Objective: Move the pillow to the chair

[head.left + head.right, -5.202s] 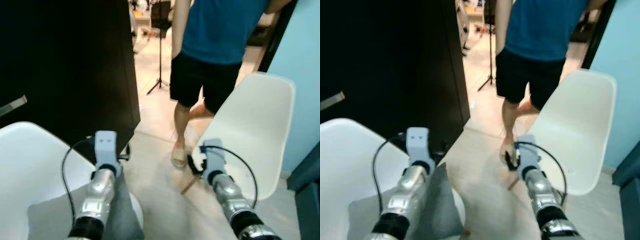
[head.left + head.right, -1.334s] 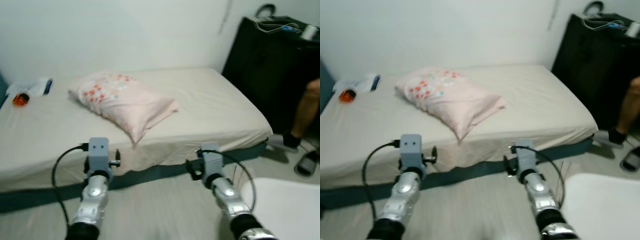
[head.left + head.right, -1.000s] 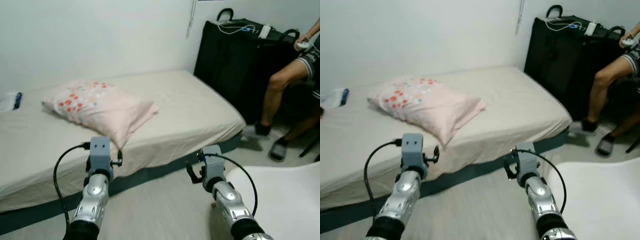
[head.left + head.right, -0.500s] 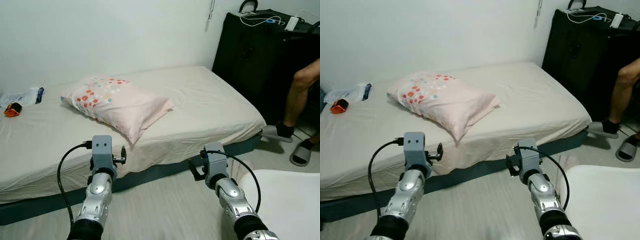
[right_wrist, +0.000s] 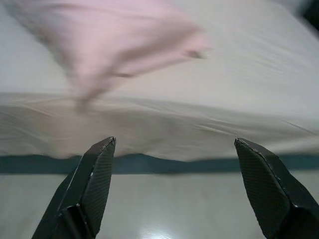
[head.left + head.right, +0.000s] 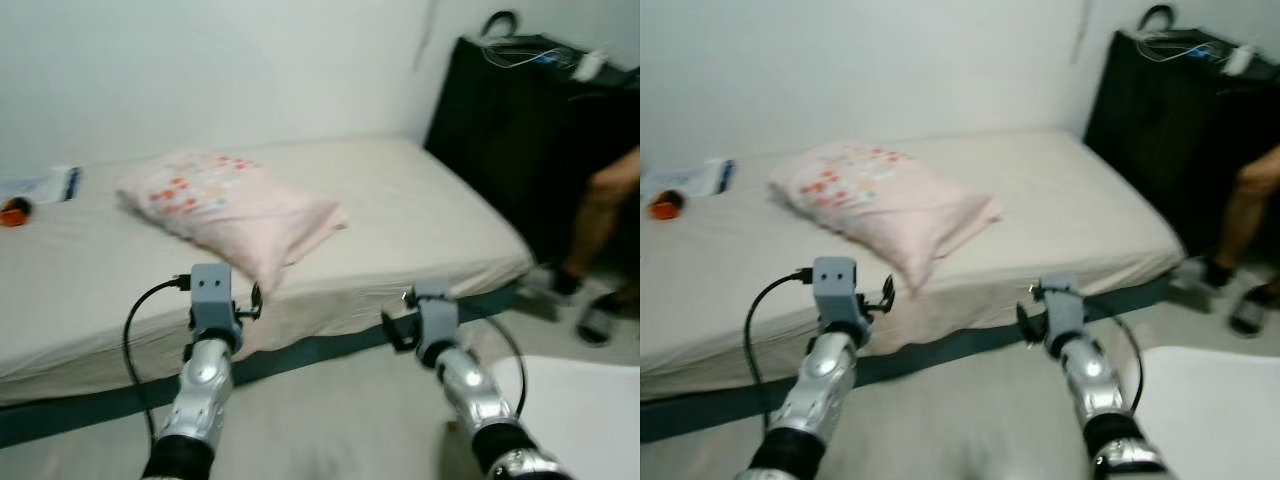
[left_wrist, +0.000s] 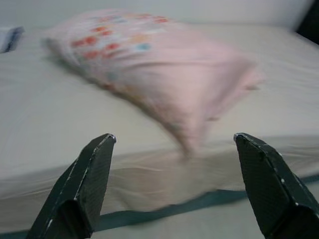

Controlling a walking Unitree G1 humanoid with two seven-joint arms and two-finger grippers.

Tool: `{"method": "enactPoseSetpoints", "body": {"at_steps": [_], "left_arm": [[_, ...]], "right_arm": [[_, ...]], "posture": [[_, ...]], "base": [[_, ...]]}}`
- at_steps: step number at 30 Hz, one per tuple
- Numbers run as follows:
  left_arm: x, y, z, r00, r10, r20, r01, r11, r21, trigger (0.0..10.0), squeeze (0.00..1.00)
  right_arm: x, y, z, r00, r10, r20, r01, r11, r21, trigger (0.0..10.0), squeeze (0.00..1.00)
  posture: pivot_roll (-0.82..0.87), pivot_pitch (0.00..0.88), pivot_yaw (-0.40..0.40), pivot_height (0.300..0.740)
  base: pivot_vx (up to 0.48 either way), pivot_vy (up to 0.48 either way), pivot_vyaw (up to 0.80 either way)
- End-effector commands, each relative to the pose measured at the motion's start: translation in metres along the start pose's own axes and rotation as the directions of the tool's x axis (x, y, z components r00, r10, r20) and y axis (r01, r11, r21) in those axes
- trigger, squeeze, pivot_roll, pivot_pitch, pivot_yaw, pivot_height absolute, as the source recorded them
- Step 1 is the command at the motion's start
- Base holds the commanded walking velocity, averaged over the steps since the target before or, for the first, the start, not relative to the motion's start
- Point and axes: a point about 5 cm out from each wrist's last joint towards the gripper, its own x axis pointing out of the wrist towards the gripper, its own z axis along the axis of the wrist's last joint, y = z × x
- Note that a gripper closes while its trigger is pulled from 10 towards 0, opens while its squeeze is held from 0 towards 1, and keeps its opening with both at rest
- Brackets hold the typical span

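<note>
White wall behind, a bed (image 6: 420, 215) in a cream sheet runs across the room before me, its dark base meeting pale floor. On it lies the pillow (image 6: 228, 208), pink with a patch of coloured flowers, one corner reaching to the near edge of the mattress. A small orange thing (image 6: 12, 212) sits far off on the bed's left end. To the right stands a black cabinet (image 6: 500, 130), a seated person's leg (image 6: 605, 215) beside it, and the white chair (image 6: 1210, 400) shows at lower right.

Both my silver arms are held forward over the floor, short of the bed; open floor lies between them and the mattress edge.

From my left wrist, the left pincer (image 7: 182, 174) is spread wide and holds nothing, the pillow straight ahead between its fingers.

From my right wrist, the right pincer (image 5: 174, 179) gapes as wide, empty, facing the bed's edge.
</note>
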Motion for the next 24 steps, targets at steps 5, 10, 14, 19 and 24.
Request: {"method": "enactPoseSetpoints", "body": {"at_steps": [5, 10, 14, 19, 24], "left_arm": [[0.0002, -0.0022, 0.0001, 1.0, -0.005, 0.007, 0.005, 1.0, -0.011, 10.0, 0.0], [0.0007, -0.0006, 0.0012, 1.0, -0.001, 0.009, 0.001, 1.0, -0.007, 10.0, 0.0], [0.0011, -0.0003, 0.0017, 1.0, 0.0, 0.011, 0.001, 1.0, -0.006, 10.0, 0.0], [0.0007, 0.0002, 0.0011, 1.0, -0.002, 0.012, 0.002, 1.0, -0.004, 10.0, 0.0], [0.0005, 0.0004, 0.0009, 1.0, -0.004, 0.011, 0.004, 1.0, 0.0, 10.0, 0.0]], "right_arm": [[-0.0029, -0.0107, -0.0029, 0.999, -0.027, -0.018, 0.027, 0.999, -0.018, 10.0, 0.0], [-0.0027, -0.0066, -0.003, 1.0, 0.001, -0.014, -0.001, 0.999, -0.038, 10.0, 0.0], [-0.0024, -0.0053, -0.0023, 1.0, 0.011, -0.011, -0.012, 0.999, -0.045, 10.0, 0.0], [-0.0025, -0.007, -0.0028, 1.0, 0.004, -0.015, -0.004, 1.0, -0.018, 10.0, 0.0], [-0.0028, -0.0086, -0.0038, 1.0, -0.008, -0.019, 0.008, 1.0, -0.007, 10.0, 0.0]], "posture": [[-0.1, 0.004, -0.037, 0.74], [-0.1, 0.0, -0.038, 0.74], [-0.1, 0.0, -0.039, 0.74], [-0.1, 0.0, -0.037, 0.74], [-0.09, 0.0, -0.036, 0.74]], "base": [[0.345, 0.0, 0.0], [0.34, 0.0, 0.49], [0.328, 0.0, 0.8], [0.325, 0.0, 0.48], [0.314, 0.0, 0.0]]}}
